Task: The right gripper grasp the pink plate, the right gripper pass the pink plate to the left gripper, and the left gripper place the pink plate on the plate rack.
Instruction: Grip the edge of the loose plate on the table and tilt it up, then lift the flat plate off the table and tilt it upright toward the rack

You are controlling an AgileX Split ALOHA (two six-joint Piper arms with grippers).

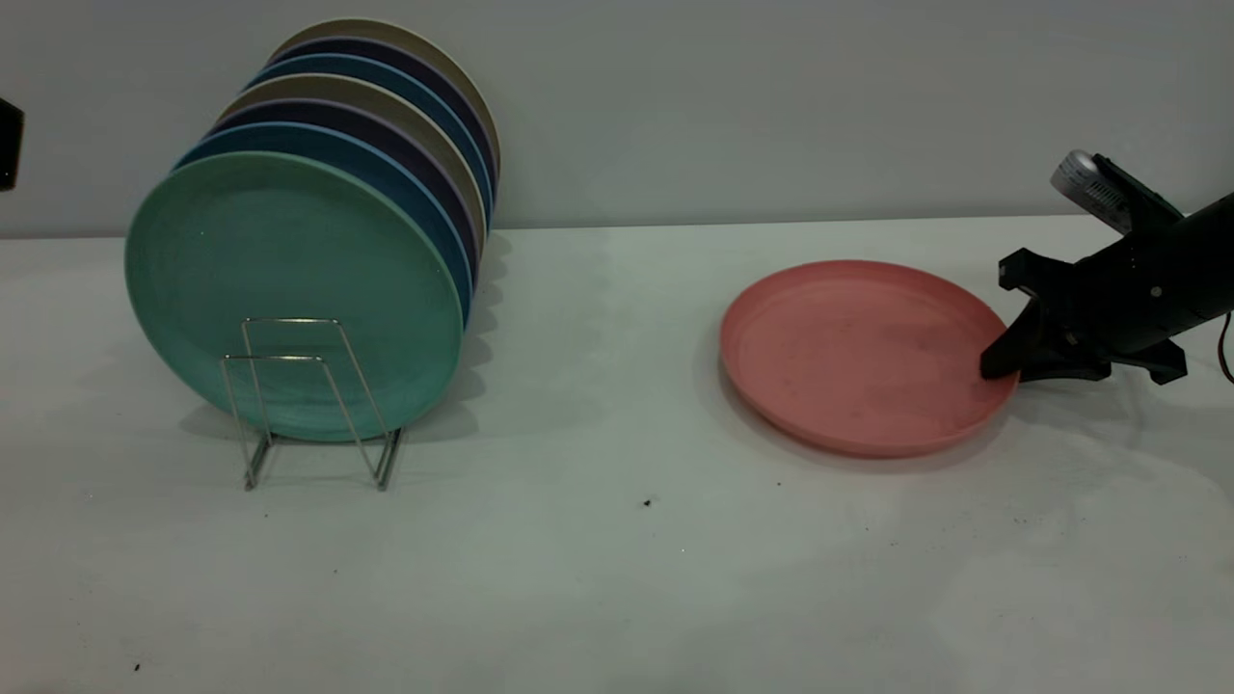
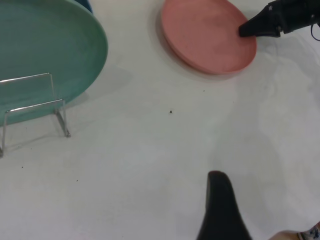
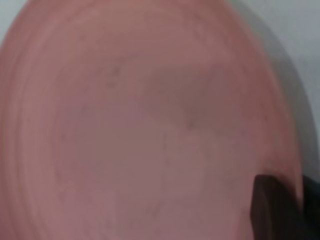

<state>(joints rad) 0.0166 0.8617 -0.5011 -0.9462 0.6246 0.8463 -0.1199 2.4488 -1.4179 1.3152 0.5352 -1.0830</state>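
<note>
The pink plate (image 1: 858,352) lies on the white table at the right; it also shows in the left wrist view (image 2: 205,35) and fills the right wrist view (image 3: 140,120). My right gripper (image 1: 995,366) is at the plate's right rim. One finger (image 3: 270,210) is inside the rim and the other outside, closed on the rim. The plate rack (image 1: 308,405) stands at the left, its front wire loops bare. Of my left gripper only a black part (image 1: 8,145) shows at the far left edge. Its wrist view shows one finger (image 2: 219,205) above bare table, holding nothing.
A mint-green plate (image 1: 289,289) stands upright in the rack, with several blue, purple and beige plates (image 1: 405,116) behind it. The table between rack and pink plate holds only small dark specks (image 1: 647,502). A grey wall runs behind.
</note>
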